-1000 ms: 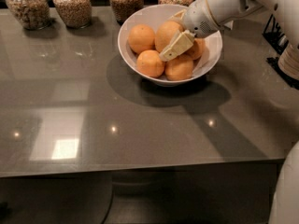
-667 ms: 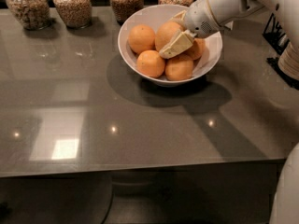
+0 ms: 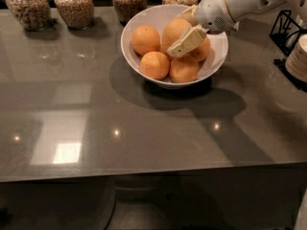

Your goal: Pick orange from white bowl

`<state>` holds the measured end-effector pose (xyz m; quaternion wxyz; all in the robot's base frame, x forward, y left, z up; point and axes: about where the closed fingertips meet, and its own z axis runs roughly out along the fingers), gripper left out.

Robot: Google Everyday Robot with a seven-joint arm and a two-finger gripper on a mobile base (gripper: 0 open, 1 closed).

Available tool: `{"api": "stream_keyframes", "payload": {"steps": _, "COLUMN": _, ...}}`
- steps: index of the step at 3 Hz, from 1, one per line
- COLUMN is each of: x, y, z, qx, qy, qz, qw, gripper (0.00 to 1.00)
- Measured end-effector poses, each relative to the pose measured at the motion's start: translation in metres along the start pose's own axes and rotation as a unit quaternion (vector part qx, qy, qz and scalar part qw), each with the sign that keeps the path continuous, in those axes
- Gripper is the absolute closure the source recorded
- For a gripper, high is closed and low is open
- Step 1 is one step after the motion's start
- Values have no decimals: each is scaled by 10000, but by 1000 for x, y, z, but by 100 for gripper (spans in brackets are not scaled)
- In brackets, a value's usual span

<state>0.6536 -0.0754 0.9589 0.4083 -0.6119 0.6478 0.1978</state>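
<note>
Grey glossy counter (image 3: 144,128), white bowl (image 3: 149,14), tool (image 3: 179,34) clasping large dimpled orange (image 3: 171,29) inside

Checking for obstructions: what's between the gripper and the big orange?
Nothing, in the camera view: the gripper sits against the orange, inside the white bowl, among other oranges.

The tool (image 3: 178,34) sits over the white bowl (image 3: 156,13), at the largest orange (image 3: 170,28); the bowl stands on the worktop (image 3: 144,128) near jars (image 3: 74,6).
</note>
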Motion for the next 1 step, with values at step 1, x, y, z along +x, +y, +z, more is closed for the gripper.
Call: {"api": "stream_keyframes", "payload": {"steps": 1, "x": -12, "y": 13, "z": -25, "qx": 25, "qy": -205, "qz": -24, "qw": 9998, "gripper": 100}}
